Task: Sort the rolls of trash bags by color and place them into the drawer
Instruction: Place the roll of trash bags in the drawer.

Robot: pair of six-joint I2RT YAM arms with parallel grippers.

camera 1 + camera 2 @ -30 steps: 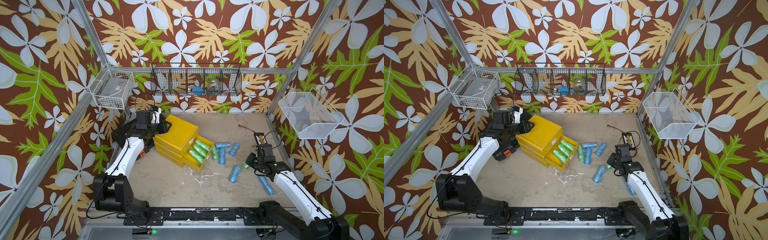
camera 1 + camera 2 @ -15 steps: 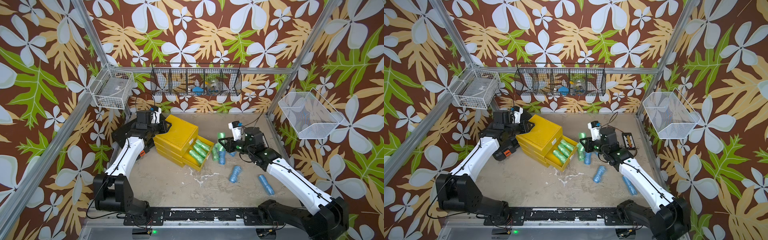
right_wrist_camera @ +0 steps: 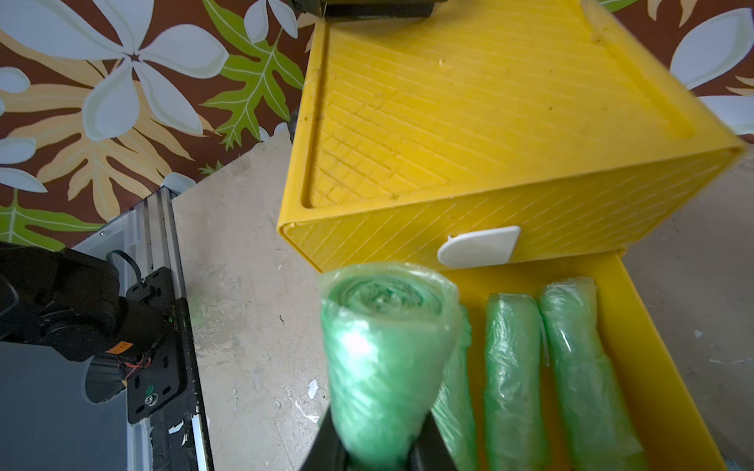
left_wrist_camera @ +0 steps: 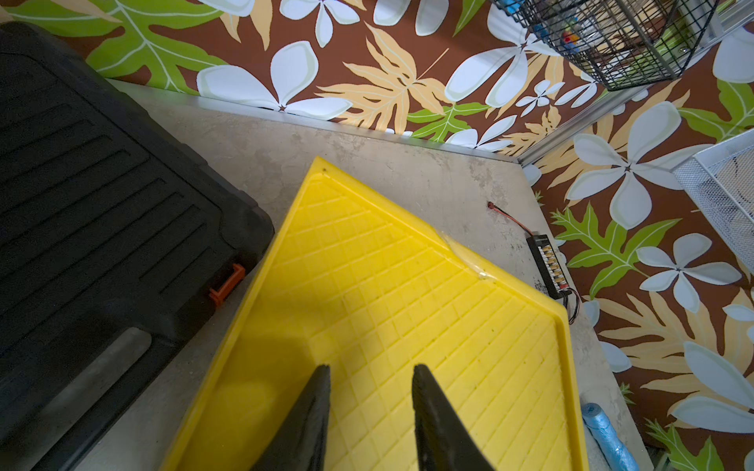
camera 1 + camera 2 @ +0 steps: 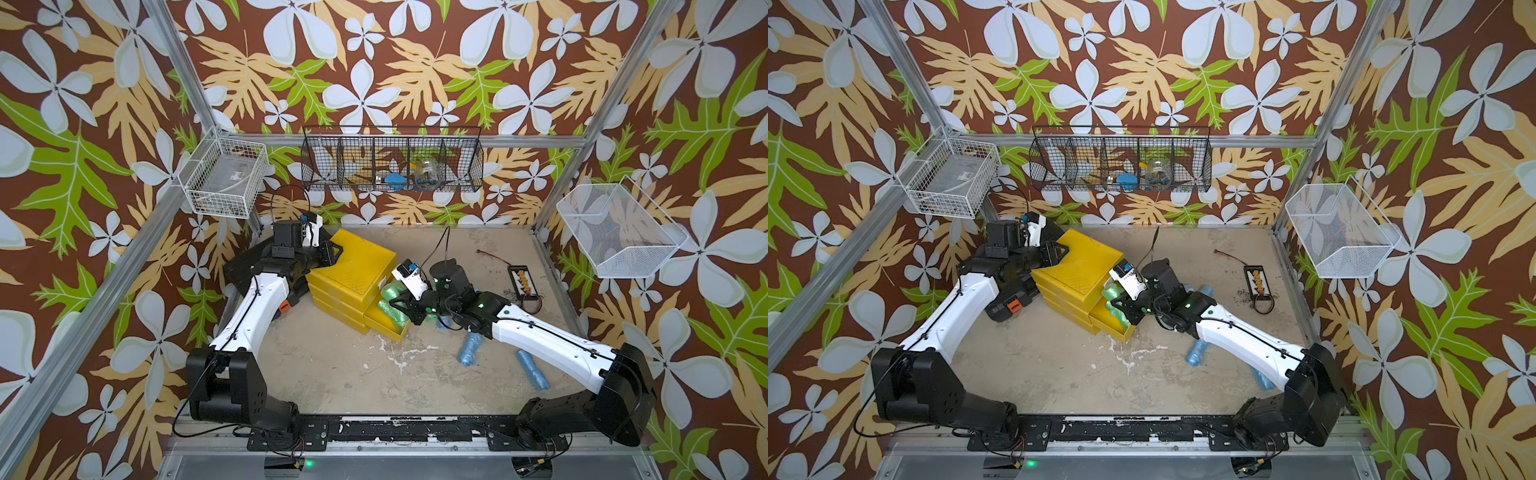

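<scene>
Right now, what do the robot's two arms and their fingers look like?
The left arm and right arm match: glossy white link shells, bulky black joints and bases, thin black cables running along the white links. Each ends in tapered matte-black fingers, with a small white camera module at the wrist.

The left arm and the right arm are built alike: smooth white shells between bulky black joint housings, with a thin black cable clipped along each white link. Each wrist bears a small white camera block tipped in blue. A green light glows on the right arm's black forearm. The left tool has two black fingers tapering to points.
</scene>
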